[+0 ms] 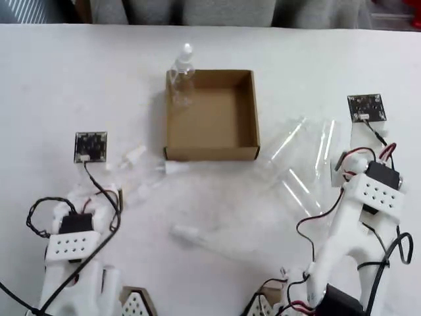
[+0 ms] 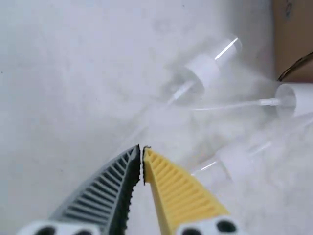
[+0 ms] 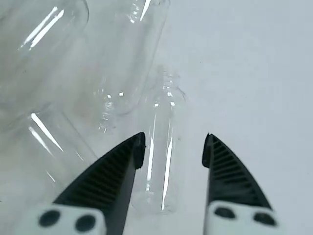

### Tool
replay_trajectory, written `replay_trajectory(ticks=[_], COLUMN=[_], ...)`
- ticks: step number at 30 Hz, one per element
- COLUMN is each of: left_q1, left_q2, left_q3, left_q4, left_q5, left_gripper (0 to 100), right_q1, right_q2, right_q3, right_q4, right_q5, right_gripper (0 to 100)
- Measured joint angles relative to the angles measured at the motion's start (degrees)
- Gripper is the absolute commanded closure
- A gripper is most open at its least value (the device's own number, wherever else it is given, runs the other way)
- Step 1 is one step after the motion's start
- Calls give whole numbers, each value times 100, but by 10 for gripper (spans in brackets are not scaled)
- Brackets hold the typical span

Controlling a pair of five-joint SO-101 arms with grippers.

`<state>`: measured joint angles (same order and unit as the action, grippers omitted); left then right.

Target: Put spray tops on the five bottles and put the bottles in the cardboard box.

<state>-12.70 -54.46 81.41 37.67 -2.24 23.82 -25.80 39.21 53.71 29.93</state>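
The open cardboard box (image 1: 210,141) sits mid-table. One clear bottle (image 1: 182,71) with a spray top on stands upright at its far left corner. Several bare clear bottles (image 1: 297,153) lie in a heap to the right of the box. My right gripper (image 3: 173,144) is open, its fingers either side of one lying bottle (image 3: 164,110), close above it. Loose white spray tops (image 1: 136,155) lie to the left of the box. My left gripper (image 2: 142,149) is shut with nothing in it, just short of those spray tops (image 2: 208,66).
Another spray top with its long tube (image 1: 197,236) lies between the two arms near the front. Two small black boards (image 1: 90,146) (image 1: 366,107) are mounted above the grippers, with cables running to the arms. More bottles (image 3: 124,58) crowd beside the right gripper.
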Motion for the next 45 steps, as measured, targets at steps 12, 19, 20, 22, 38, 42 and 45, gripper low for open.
replay_trajectory(ticks=[12,19,20,22,38,42,45], left_q1=[0,0,0,0,0,0,0], left_q2=[0,0,0,0,0,0,0], left_q3=[0,0,0,0,0,0,0], left_q4=[0,0,0,0,0,0,0], left_q5=[0,0,0,0,0,0,0], left_gripper=[973,973,973,973,973,973,973], right_q1=[88,88,88,88,79,97,105], right_q2=[0,185,308,624,2532,3007,3402], right_q3=[1029,1037,1029,949,-378,-686,-730], right_q4=[-1398,-1486,-1486,-1486,-1284,-1301,-1284], right_q5=[35,35,35,-26,-378,-378,-387], right_gripper=[807,807,807,807,790,737,765])
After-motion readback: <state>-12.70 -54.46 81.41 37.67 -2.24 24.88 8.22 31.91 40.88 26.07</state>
